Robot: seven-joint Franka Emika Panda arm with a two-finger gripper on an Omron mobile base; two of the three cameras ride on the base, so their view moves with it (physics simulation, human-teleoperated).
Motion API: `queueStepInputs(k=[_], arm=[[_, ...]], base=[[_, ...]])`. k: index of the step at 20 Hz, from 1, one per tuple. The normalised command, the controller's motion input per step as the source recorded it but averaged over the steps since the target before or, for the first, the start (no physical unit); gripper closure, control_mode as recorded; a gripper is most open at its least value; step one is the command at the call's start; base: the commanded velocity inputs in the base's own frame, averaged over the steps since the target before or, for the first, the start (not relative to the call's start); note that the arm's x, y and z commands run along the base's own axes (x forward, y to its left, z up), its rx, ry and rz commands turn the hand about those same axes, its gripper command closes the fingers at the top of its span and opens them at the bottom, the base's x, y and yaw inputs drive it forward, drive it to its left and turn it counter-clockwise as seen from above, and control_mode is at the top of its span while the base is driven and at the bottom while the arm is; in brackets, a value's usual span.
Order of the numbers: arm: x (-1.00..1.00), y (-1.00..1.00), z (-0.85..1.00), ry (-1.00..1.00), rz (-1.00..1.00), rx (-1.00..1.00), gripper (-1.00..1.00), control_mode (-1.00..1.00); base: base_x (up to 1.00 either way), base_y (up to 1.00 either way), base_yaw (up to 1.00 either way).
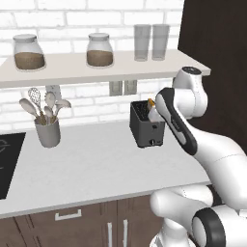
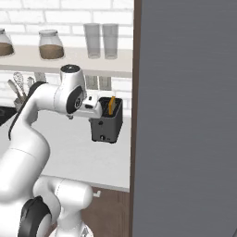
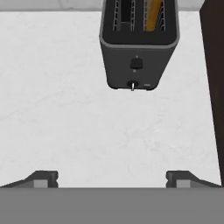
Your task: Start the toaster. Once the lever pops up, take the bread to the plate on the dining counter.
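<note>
The dark toaster [image 1: 144, 129] [image 2: 107, 126] [image 3: 139, 57] stands on the white worktop by the brick wall. The bread [image 3: 153, 15] [image 2: 111, 105] [image 1: 151, 102] stands upright in one slot, its golden edge sticking out of the top. A small black lever [image 3: 136, 64] sits about midway down the front face, above a tiny knob [image 3: 132, 84]. My gripper [image 3: 111, 179] hangs open over bare worktop in front of the toaster, short of it, its fingertips [image 3: 43, 178] wide apart with nothing between them. The plate and the dining counter are out of view.
A grey utensil cup [image 1: 48, 131] stands at the left of the worktop [image 1: 96, 164], beside a black cooktop [image 1: 7, 164]. A shelf [image 1: 72, 67] above carries jars and glasses. A tall dark panel [image 2: 185, 115] rises right beside the toaster.
</note>
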Motion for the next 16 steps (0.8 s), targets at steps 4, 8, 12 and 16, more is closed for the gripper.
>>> queueStepInputs(k=[4,8,12,16], arm=[[0.00,0.00,-0.38,0.00,0.00,0.00,-1.00,-1.00],[0.00,0.00,-0.39,0.01,0.00,0.00,-1.00,-1.00],[0.07,0.00,-0.36,0.01,0.00,0.00,-1.00,-1.00],[0.22,0.00,-0.08,0.00,0.00,0.00,-1.00,-1.00]], base=[[0.00,0.00,0.00],[0.00,0.00,0.00],[0.00,0.00,0.00],[0.00,0.00,0.00]])
